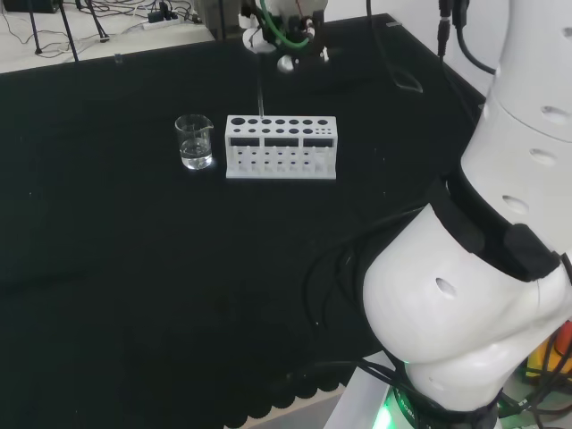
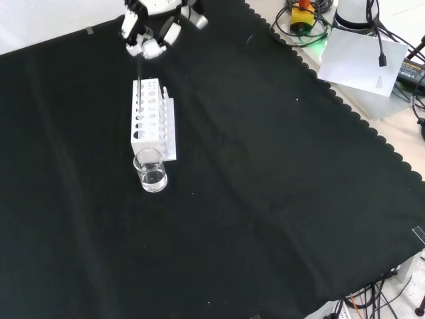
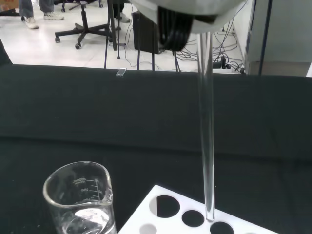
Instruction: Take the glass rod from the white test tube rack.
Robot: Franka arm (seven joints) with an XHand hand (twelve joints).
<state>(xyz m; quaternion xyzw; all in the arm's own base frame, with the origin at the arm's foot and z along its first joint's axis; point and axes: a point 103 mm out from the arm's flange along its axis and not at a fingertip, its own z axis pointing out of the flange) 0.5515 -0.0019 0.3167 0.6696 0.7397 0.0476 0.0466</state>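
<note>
Robot hand (image 2: 154, 30) above the far end of the rack (image 2: 150, 118) in front view, fingers curled round top of the rod (image 3: 207, 136). Rod hangs upright; wrist view shows its lower tip just over the rack's top holes, looks clear of them but can't be sure. Beaker (image 1: 195, 142) w/ a bit of clear liquid sits just beside rack's left end in head view, not touching. Both on black-cloth desk (image 1: 134, 286).

Rack (image 1: 281, 147) showing white with dark round holes; rod (image 3: 207, 146) and beaker (image 1: 195, 143) looking clear; bench (image 1: 134, 286) cloth showing black; hand (image 2: 151, 30) showing black-and-white.
</note>
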